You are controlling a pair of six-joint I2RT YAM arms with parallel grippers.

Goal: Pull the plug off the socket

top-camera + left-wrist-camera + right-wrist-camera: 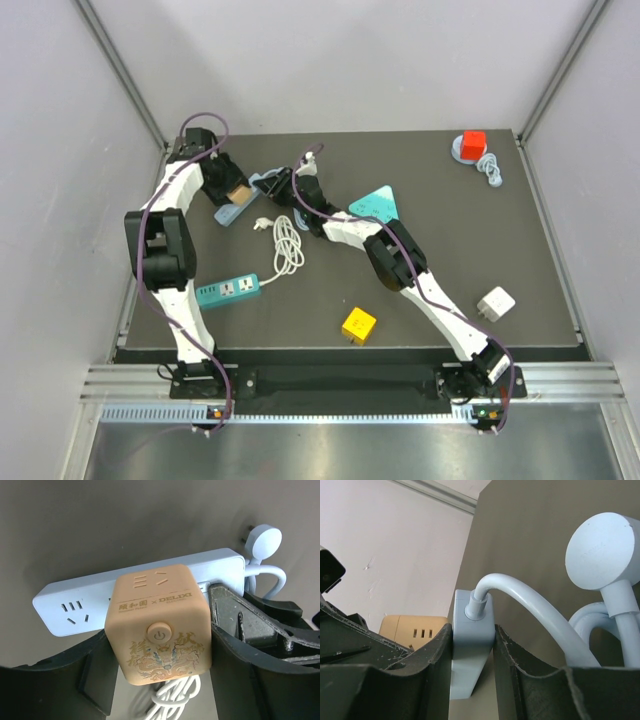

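A tan cube plug [157, 625] with a power button sits against the top face of a light-blue power strip [70, 605]. I cannot tell whether its pins are still in the socket. My left gripper [157, 635] is shut on the cube's sides. From above, the cube [237, 192] and strip [228, 214] lie at the table's back left. My right gripper [472, 650] is shut on the cable end of the strip [470, 630], just right of the cube [412, 630]. The strip's blue cable [530, 615] ends in a round blue plug [607, 550].
A white coiled cord [286, 245] leads to a teal power strip [228, 290] near the left arm. A teal triangular socket [378, 203], a yellow cube [359, 325], a white adapter [495, 303] and a red cube with a cable [473, 145] lie about the table.
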